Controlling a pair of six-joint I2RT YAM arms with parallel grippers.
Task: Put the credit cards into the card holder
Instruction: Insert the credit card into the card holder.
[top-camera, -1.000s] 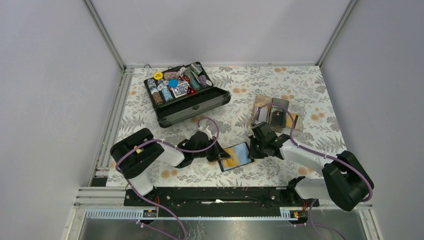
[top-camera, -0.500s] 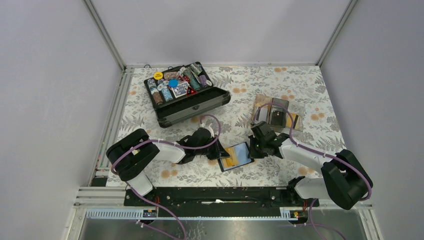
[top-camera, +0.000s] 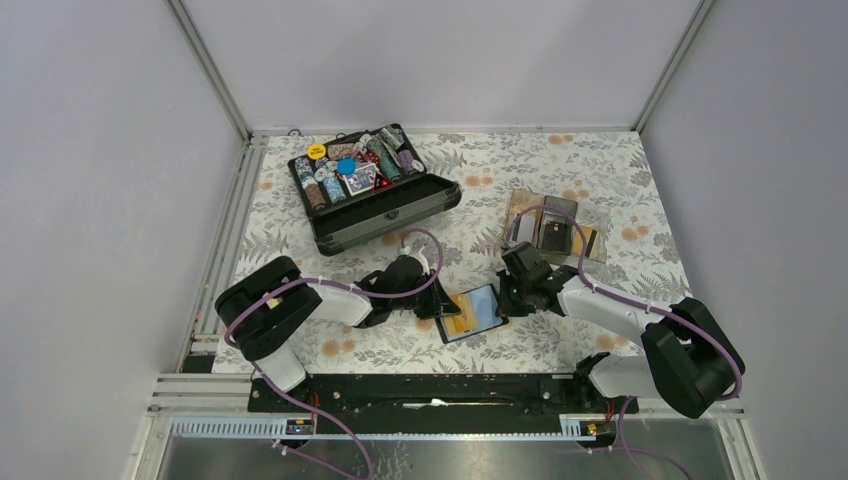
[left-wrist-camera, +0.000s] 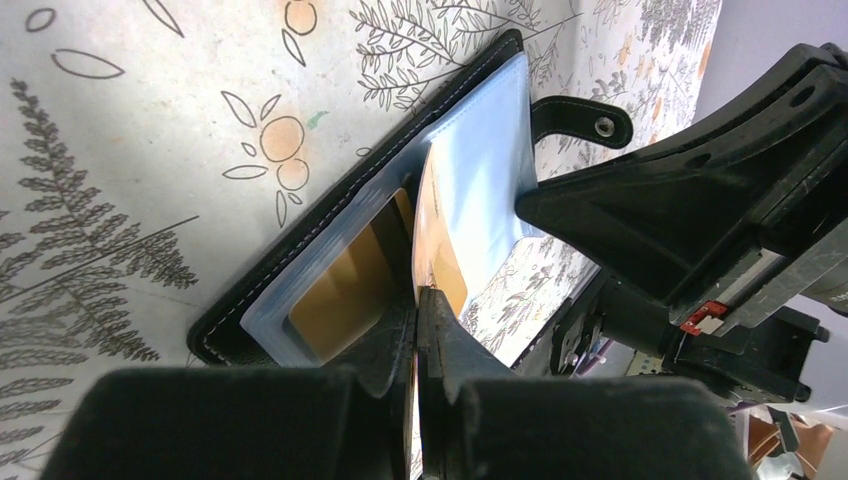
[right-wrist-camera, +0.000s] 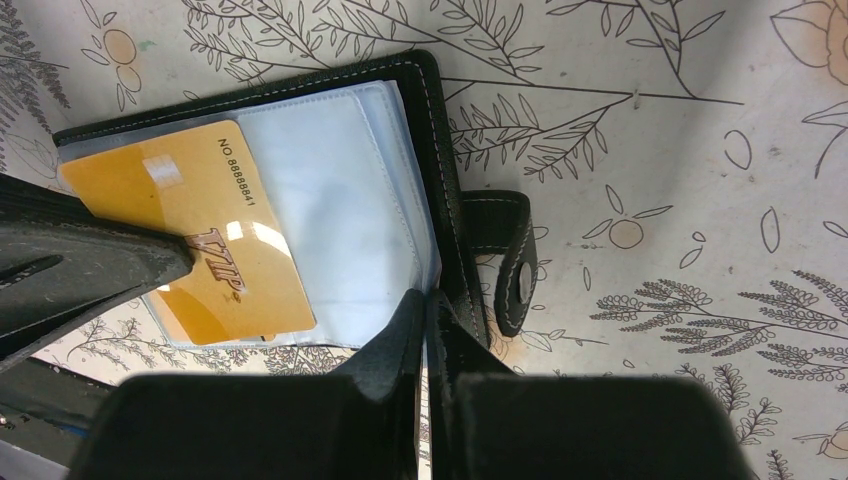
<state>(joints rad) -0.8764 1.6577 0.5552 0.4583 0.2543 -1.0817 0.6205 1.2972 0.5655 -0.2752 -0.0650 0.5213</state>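
The black card holder (top-camera: 478, 312) lies open on the floral table between both arms, its blue-grey pockets facing up. My left gripper (top-camera: 440, 307) is shut on a yellow-orange credit card (right-wrist-camera: 205, 225), whose far end lies over the holder's left pocket (left-wrist-camera: 345, 290). In the left wrist view the card (left-wrist-camera: 432, 230) stands edge-on between the closed fingers of that gripper (left-wrist-camera: 417, 295). My right gripper (right-wrist-camera: 428, 297) is shut on the right edge of the holder's pocket sleeves (right-wrist-camera: 330, 190), beside the snap strap (right-wrist-camera: 510, 265). More credit cards (top-camera: 553, 232) lie on a clear tray behind it.
A large black chip case (top-camera: 372, 190) full of poker chips stands open at the back left. The clear acrylic tray (top-camera: 520, 205) sits at the back right. Metal frame rails run along the table's left edge (top-camera: 228, 240).
The left arm's elbow has shifted slightly to the left. Both grippers stay shut, and the card and holder have barely moved.
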